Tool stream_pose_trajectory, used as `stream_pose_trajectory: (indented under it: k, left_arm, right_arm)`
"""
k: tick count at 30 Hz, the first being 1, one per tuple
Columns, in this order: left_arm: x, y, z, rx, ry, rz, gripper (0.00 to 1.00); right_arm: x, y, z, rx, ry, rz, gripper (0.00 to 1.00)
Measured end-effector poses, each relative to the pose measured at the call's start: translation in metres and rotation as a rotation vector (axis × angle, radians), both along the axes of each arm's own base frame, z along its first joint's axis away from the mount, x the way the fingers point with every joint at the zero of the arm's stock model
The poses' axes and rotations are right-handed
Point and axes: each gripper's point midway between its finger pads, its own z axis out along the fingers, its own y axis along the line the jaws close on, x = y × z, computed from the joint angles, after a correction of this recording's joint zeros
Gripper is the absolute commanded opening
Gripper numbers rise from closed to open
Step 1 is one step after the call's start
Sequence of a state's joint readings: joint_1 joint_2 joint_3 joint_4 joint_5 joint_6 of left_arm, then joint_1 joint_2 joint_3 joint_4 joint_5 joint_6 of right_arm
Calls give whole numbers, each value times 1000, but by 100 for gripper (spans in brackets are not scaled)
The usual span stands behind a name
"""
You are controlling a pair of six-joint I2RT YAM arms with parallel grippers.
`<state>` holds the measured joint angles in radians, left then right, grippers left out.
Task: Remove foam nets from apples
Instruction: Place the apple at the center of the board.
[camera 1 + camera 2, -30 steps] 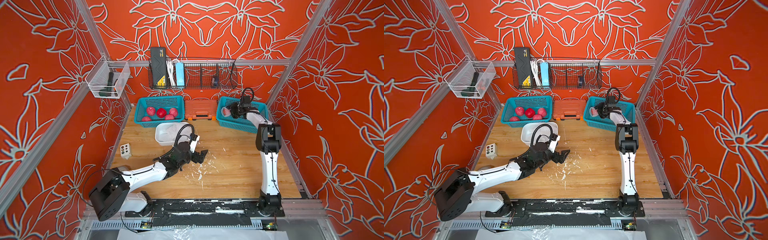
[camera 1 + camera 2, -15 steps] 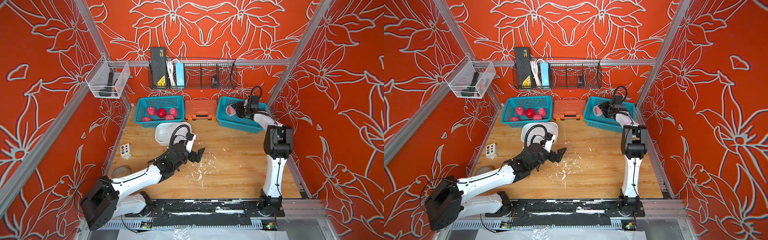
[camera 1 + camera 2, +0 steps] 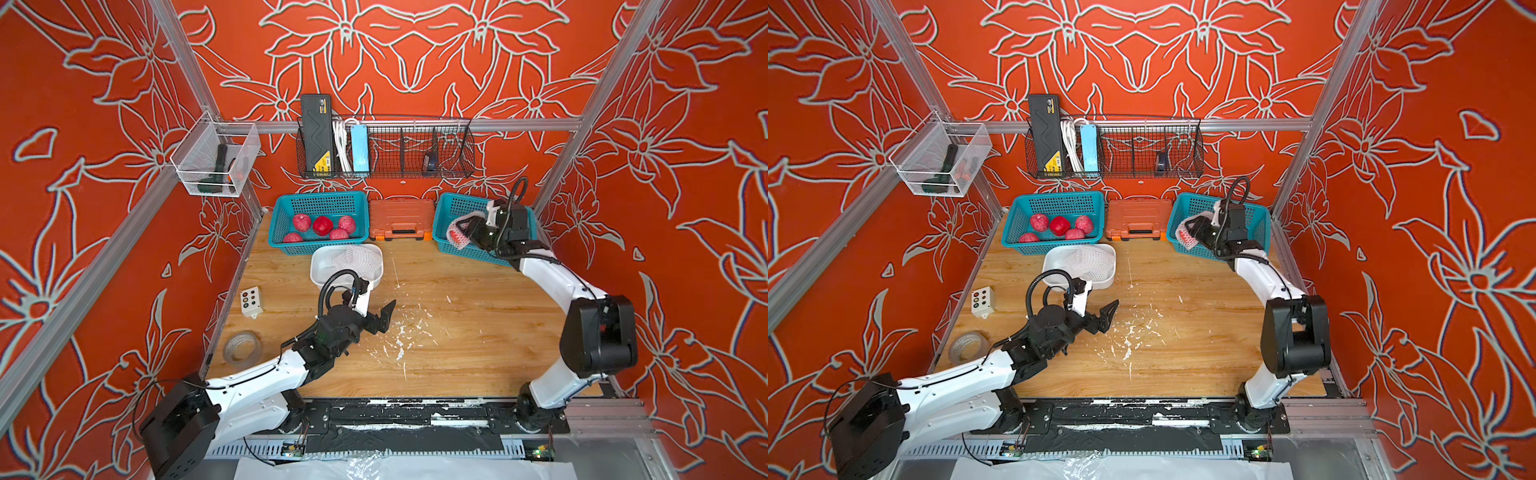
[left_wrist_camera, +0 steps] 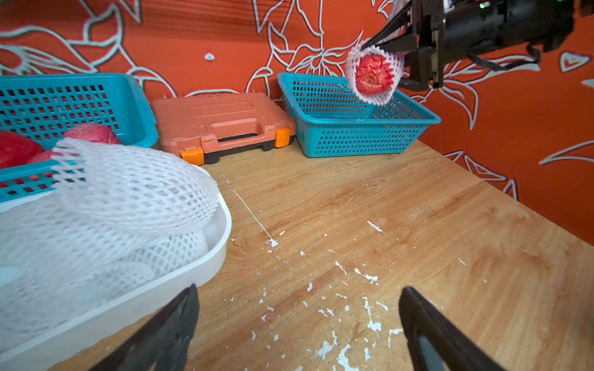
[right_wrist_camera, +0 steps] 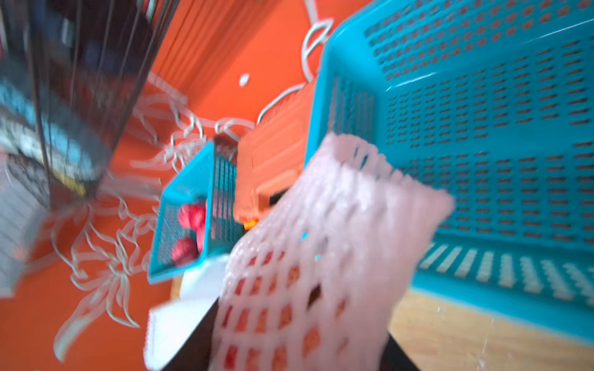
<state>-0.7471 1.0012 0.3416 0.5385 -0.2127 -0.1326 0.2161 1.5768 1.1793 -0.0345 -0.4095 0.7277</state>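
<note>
Lifting clear of the right basket (image 3: 454, 250), the right gripper (image 3: 464, 231) now carries the netted apple (image 4: 373, 74) in the air above the rim, where a second ago it was still down inside. That basket now looks empty, so this is probably the last wrapped fruit, with five bare apples (image 3: 323, 225) in the left basket (image 3: 316, 246) and shed nets (image 3: 353, 258) heaped in the white tray (image 3: 321, 277). The right arm reaches far back with its elbow raised and its wrist turned toward the middle of the table (image 3: 457, 332). Its jaws are closed around the foam net (image 5: 321, 241), though the blurred wrist view leaves it unclear whether they press the fruit or only the sleeve. The left arm has drawn back a little. It stretches low beside the tray, with the left gripper (image 4: 299, 334) spread wide, empty and facing the apple.
</note>
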Motion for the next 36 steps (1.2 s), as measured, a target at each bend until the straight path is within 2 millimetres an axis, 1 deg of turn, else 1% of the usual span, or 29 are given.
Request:
stream_pose_trajectory:
  k: [3, 4, 5, 6, 7, 8, 10, 12, 13, 14, 17, 20, 22, 25, 28, 31, 33, 36]
  left_arm:
    - [-1, 10, 4, -28, -21, 28, 94]
    - [0, 14, 5, -46, -27, 42, 94]
    - [1, 18, 5, -57, -30, 54, 94]
    - [3, 23, 3, -67, -30, 72, 94]
    - [4, 28, 1, -74, -28, 90, 94]
    - [5, 33, -3, -77, -26, 105, 93]
    - [8, 43, -10, -77, -20, 142, 93]
    - [10, 50, -14, -80, -15, 167, 93]
    - [12, 53, -14, -81, -16, 176, 93]
    - [13, 54, -14, -83, -19, 181, 93]
    - [16, 56, -12, -87, -27, 190, 93]
    - [18, 55, -15, -74, -27, 190, 93]
    - [20, 53, -23, -57, -10, 185, 93]
    - [21, 51, -33, -33, 14, 180, 93]
    - [22, 49, -36, -24, 16, 173, 93]
    - [24, 50, -36, -18, 8, 175, 93]
    - [25, 50, -35, -15, 3, 177, 93]
    - [26, 51, -35, -13, -1, 180, 93]
  right_arm:
    - [-42, 34, -1, -71, -73, 114, 51]
    - [-55, 42, -3, -86, -101, 149, 49]
    - [-64, 47, -7, -96, -126, 173, 51]
    - [-72, 51, -13, -110, -153, 194, 53]
    - [-79, 54, -24, -128, -177, 213, 52]
    - [-86, 58, -37, -146, -185, 232, 52]
    - [-103, 62, -72, -209, -173, 270, 51]
    - [-121, 68, -97, -287, -174, 309, 51]
    - [-131, 74, -106, -336, -201, 335, 51]
    - [-137, 79, -110, -367, -228, 354, 51]
    - [-154, 97, -112, -457, -351, 406, 51]
    - [-156, 106, -105, -523, -453, 400, 51]
    - [-156, 114, -99, -558, -516, 392, 52]
    - [-157, 125, -101, -606, -579, 383, 54]
    - [-157, 136, -110, -627, -611, 384, 54]
    - [-155, 138, -125, -661, -608, 385, 55]
    - [-153, 140, -128, -672, -621, 376, 57]
    - [-153, 145, -130, -671, -644, 374, 58]
